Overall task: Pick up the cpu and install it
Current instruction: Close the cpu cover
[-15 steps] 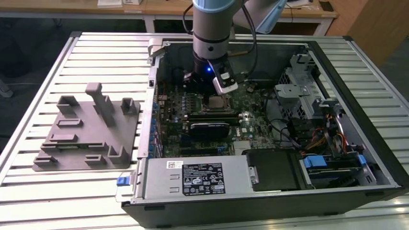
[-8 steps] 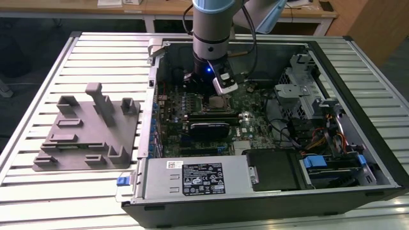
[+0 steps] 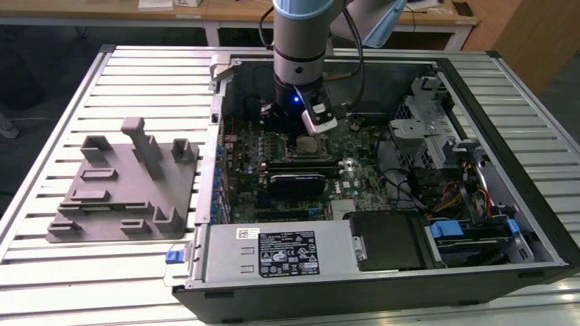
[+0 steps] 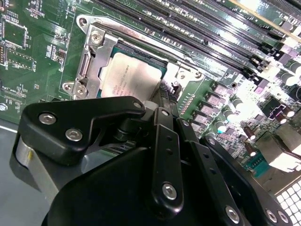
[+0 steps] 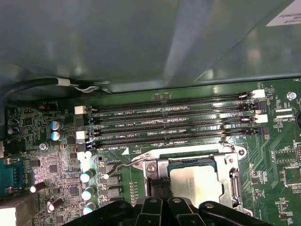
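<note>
Near the middle of the exterior view, the cpu is seen lying in its socket beneath the claw. It should be kept flat and square. The claw is clenched.

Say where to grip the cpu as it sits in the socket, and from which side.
Take the cpu by two opposite edges of its silvery lid, coming straight down. It lies flat inside the socket's metal frame, with the memory slots alongside, so a side approach looks blocked. Edge clearance is hard to judge here.
</note>
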Robot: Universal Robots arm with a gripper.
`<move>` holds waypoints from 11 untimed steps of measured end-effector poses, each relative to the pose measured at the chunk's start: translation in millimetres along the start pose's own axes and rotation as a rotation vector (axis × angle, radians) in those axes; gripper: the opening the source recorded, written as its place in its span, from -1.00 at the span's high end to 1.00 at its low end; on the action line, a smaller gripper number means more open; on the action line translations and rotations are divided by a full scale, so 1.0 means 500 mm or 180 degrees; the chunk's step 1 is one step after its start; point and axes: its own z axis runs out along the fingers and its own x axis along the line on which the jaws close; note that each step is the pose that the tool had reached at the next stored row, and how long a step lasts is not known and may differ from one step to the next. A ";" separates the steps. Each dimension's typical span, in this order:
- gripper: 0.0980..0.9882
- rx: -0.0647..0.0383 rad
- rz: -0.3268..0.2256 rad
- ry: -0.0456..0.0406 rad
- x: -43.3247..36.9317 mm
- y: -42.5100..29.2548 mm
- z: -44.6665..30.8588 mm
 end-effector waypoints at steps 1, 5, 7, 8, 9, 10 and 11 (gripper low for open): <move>0.98 0.0000 0.0000 0.0000 0.000 0.000 0.000; 0.98 -0.0002 0.0000 -0.0001 0.000 0.001 -0.006; 0.98 -0.0001 0.0000 0.0000 0.000 0.001 -0.011; 0.98 0.0000 0.0000 0.0000 0.000 0.001 -0.014; 0.98 -0.0001 0.0000 -0.0001 0.000 0.001 -0.017; 0.98 -0.0001 0.0000 -0.0001 0.000 0.001 -0.021; 0.98 -0.0001 0.0000 -0.0002 0.000 0.001 -0.025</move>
